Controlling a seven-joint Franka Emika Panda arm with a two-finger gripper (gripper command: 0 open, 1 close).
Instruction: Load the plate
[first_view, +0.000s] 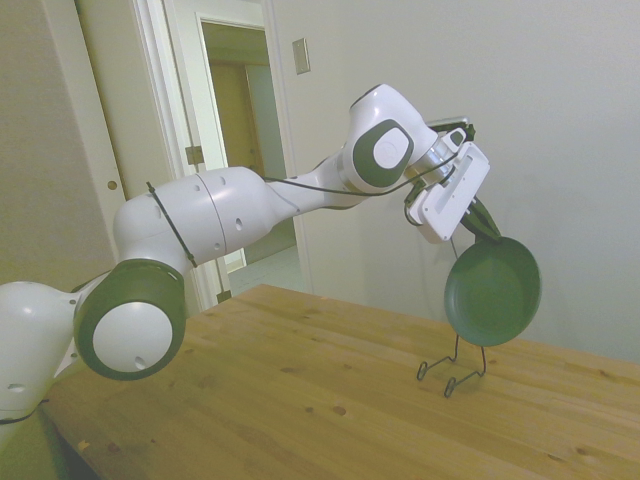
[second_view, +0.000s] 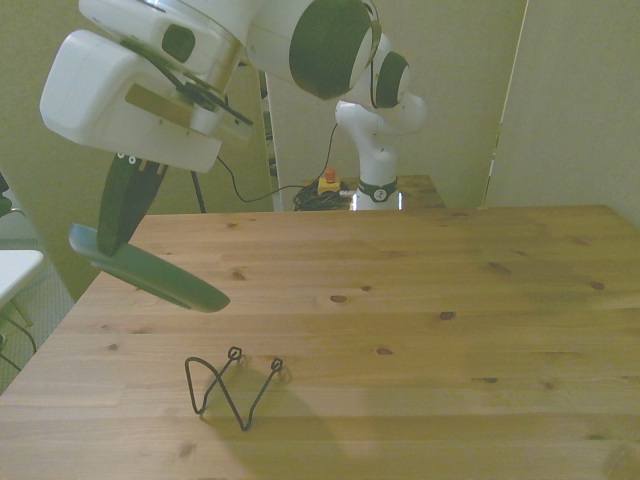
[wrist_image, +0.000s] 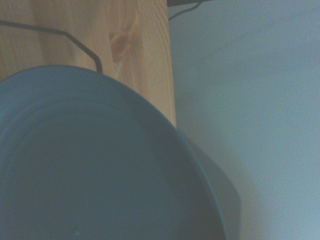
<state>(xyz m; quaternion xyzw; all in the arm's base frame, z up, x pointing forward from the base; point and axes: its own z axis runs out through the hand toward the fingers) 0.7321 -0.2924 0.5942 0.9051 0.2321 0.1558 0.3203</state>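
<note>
**Green plate held in the air above a wire rack**

Dark green and matte, the plate (wrist_image: 100, 165) fills most of the wrist view, its shallow well and raised rim seen from close by, with pale wood and a thin black wire behind it. In the front view the table (second_view: 420, 340) of knotty pine spreads from the near edge, and nearest the camera on it stands a bent black wire rack (second_view: 232, 388), its loops upright and its shadow falling on the boards to its right and in front of it. The rack holds nothing.

Above and beyond the rack, toward the front view's left, the plate (second_view: 145, 265) hangs tilted and almost edge-on, clear of the wood. The gripper (second_view: 125, 205) pinches its upper rim between dark fingers (second_view: 128, 195) pressed onto it from both faces. In the side view the plate (first_view: 492, 290) shows its round face nearly upright, its lower edge just above the rack (first_view: 452, 368) and not touching the wire as far as can be told; the gripper (first_view: 484, 226) grips it at the top.

Farther back, the white arm (first_view: 210, 220) stretches across from its base (second_view: 378, 190) at the table's far edge. Behind it are plain walls and an open doorway (first_view: 235, 150).
</note>
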